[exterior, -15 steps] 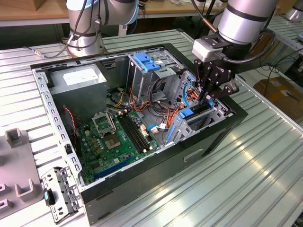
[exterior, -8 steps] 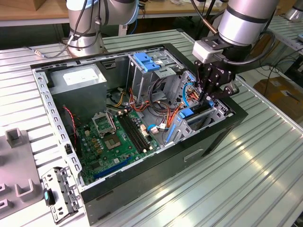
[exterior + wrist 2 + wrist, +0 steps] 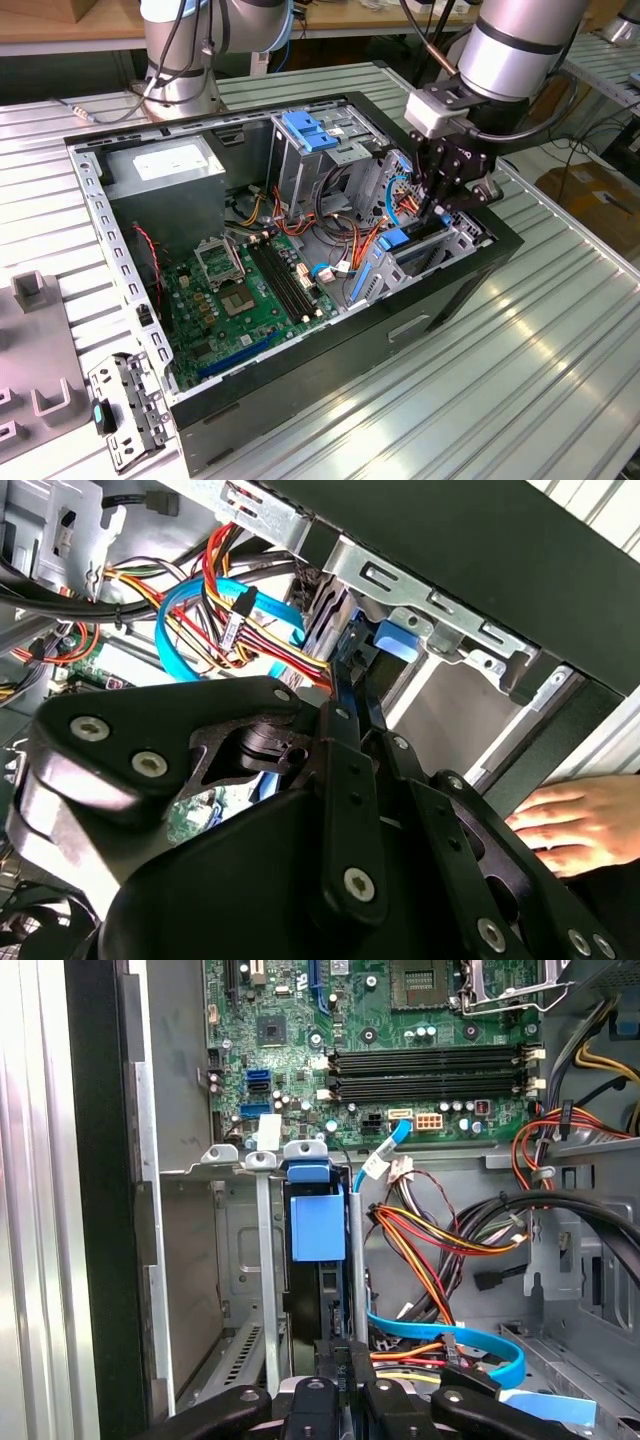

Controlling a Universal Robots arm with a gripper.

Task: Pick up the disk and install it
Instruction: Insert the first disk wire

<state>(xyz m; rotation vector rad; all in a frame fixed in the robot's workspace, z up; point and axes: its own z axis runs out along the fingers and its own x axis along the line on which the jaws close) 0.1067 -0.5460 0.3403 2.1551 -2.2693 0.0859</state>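
Disk (image 3: 318, 1222) is sitting edge-on in the drive bay w/ blue rails, at the case's (image 3: 440, 300) front corner. Tool (image 3: 440, 205) is pinching its top edge. Probably stiff, dense, shock-sensitive; rails look safest to grip.

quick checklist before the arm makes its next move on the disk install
1. Disk lined up in the drive cage slot: ok, it stands edge-on between the metal rails.
2. Disk fully seated: cannot tell.
3. Gripper at the disk's end: ok.
4. Cables out of the slot: ok, they lie beside it.
5. Nobody near the arm: not ok, a person's hand rests beside the case.
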